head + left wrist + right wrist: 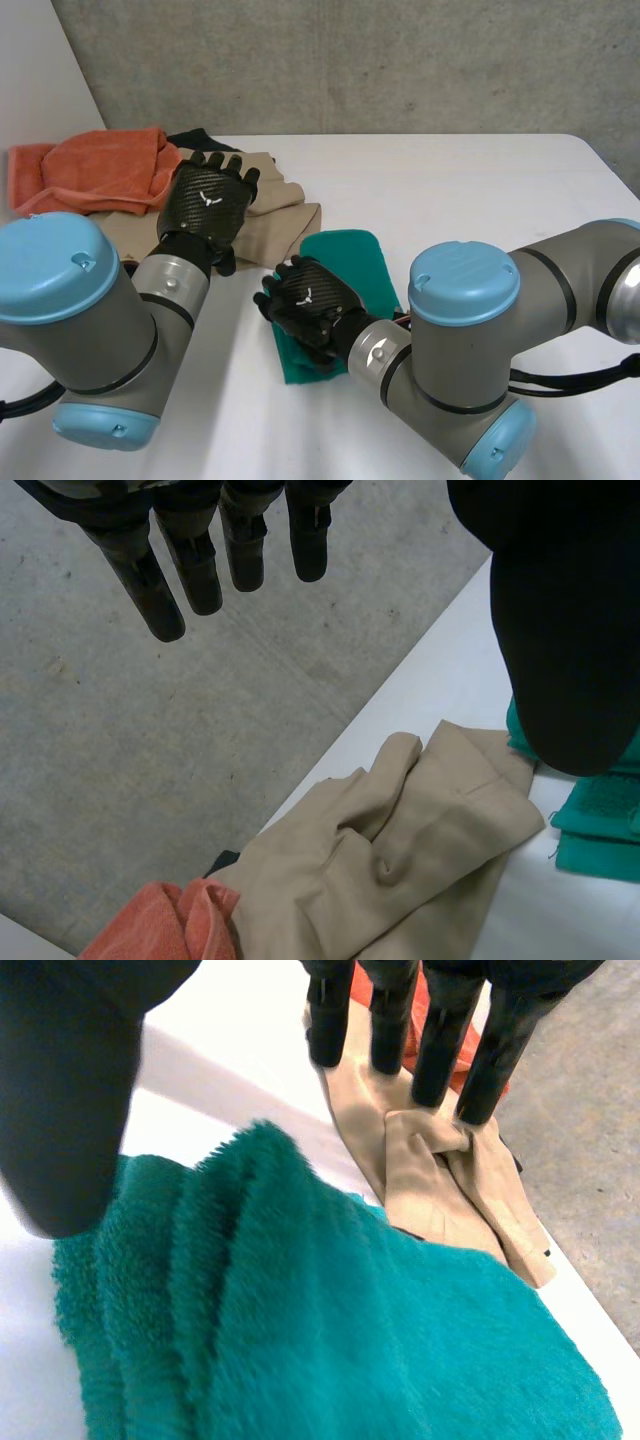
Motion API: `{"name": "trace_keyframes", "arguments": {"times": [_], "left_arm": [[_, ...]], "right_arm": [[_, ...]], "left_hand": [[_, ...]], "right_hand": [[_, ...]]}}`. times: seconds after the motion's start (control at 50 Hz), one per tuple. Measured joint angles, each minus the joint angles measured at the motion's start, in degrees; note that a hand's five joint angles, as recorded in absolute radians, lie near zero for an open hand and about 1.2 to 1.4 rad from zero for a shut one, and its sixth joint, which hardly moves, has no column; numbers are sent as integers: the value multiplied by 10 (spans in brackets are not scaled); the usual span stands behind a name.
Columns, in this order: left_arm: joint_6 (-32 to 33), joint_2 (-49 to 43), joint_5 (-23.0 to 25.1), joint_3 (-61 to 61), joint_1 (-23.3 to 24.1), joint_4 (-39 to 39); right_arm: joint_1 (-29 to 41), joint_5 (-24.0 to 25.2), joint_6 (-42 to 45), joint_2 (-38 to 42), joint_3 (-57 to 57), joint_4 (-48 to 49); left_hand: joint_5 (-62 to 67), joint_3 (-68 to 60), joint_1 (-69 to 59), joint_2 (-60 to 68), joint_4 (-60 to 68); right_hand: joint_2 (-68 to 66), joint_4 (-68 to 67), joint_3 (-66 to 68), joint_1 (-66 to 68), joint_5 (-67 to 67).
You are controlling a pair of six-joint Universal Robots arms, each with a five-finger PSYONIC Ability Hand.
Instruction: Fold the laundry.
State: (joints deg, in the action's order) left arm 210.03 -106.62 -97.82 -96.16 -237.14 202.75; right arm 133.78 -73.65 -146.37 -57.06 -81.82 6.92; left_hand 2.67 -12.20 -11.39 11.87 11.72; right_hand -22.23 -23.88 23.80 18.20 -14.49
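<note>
On the white table point(450, 190), a crumpled beige garment point(280, 228) lies just beyond my folded, plush teal towel point(350, 265), with an orange towel point(100, 170) heaped farther back. My left hand point(205, 205) hangs over the garment, fingers straight. My right hand point(310, 300), fingers also straight, is over the teal towel's middle and left edge.
</note>
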Motion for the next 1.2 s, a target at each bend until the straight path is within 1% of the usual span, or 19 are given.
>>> {"name": "trace_keyframes", "arguments": {"times": [0.02,0.06,0.12,0.14,0.2,0.22,0.24,0.26,0.36,0.44,0.56,0.68,0.7,0.78,0.8,0.84,0.88,1.0,1.2], "left_arm": [[0,-1,1,2,0,1],[-1,-2,2,4,1,1],[-12,-5,3,15,7,2],[-12,-5,3,15,7,2],[-44,-11,4,36,25,3],[-44,-11,4,36,25,3],[-69,-21,6,53,38,2],[-84,-28,8,63,46,1],[-133,-76,26,118,80,-17],[-151,-132,43,177,98,-54],[-153,-213,48,257,106,-120],[-146,-267,22,300,105,-174],[-142,-275,2,303,104,-188],[-124,-276,-37,296,103,-208],[-124,-276,-37,296,103,-208],[-88,-266,-69,275,103,-220],[-63,-256,-83,259,104,-223],[-13,-235,-102,219,104,-224],[-5,-217,-118,185,105,-225]], "right_arm": [[-2,-1,-12,-5,0,-1],[-6,-3,-28,-14,-2,-2],[-40,-9,-100,-50,-10,-4],[-40,-9,-100,-50,-10,-4],[-95,-14,-203,-95,-19,-16],[-95,-14,-203,-95,-19,-16],[-122,-16,-253,-112,-20,-30],[-137,-16,-277,-119,-19,-42],[-189,-23,-330,-129,-13,-96],[-213,-40,-330,-120,-5,-122],[-220,-55,-313,-97,3,-131],[-216,-56,-297,-64,19,-130],[-214,-54,-293,-53,27,-130],[-208,-51,-283,-37,39,-133],[-208,-51,-283,-37,39,-133],[-191,-48,-270,-25,51,-136],[-176,-45,-261,-18,58,-138],[-138,-34,-241,2,76,-139],[-103,-34,-233,43,98,-138]], "left_hand": [[0,0,0,0,0],[0,0,0,0,0],[0,0,0,0,0],[0,0,0,0,0],[0,0,0,0,0],[0,0,0,0,0],[0,0,0,0,0],[0,0,0,0,0],[0,0,0,0,0],[0,0,0,0,0],[0,0,0,0,0],[0,0,0,0,0],[0,0,0,0,0],[0,0,0,0,0],[0,0,0,0,0],[0,0,0,0,0],[0,0,0,0,0],[0,0,0,0,0],[0,0,0,0,0]], "right_hand": [[74,88,-88,-57,86],[95,103,-114,-65,106],[95,103,-114,-65,106],[95,103,-114,-65,106],[95,103,-114,-65,106],[95,103,-114,-65,106],[95,103,-114,-65,106],[95,103,-114,-65,106],[95,103,-114,-65,106],[95,103,-114,-65,106],[95,103,-114,-65,106],[95,103,-114,-65,106],[95,103,-114,-65,106],[95,103,-114,-65,106],[95,103,-114,-65,106],[95,103,-114,-65,106],[95,103,-114,-65,106],[95,103,-114,-65,106],[95,103,-114,-65,106]]}}
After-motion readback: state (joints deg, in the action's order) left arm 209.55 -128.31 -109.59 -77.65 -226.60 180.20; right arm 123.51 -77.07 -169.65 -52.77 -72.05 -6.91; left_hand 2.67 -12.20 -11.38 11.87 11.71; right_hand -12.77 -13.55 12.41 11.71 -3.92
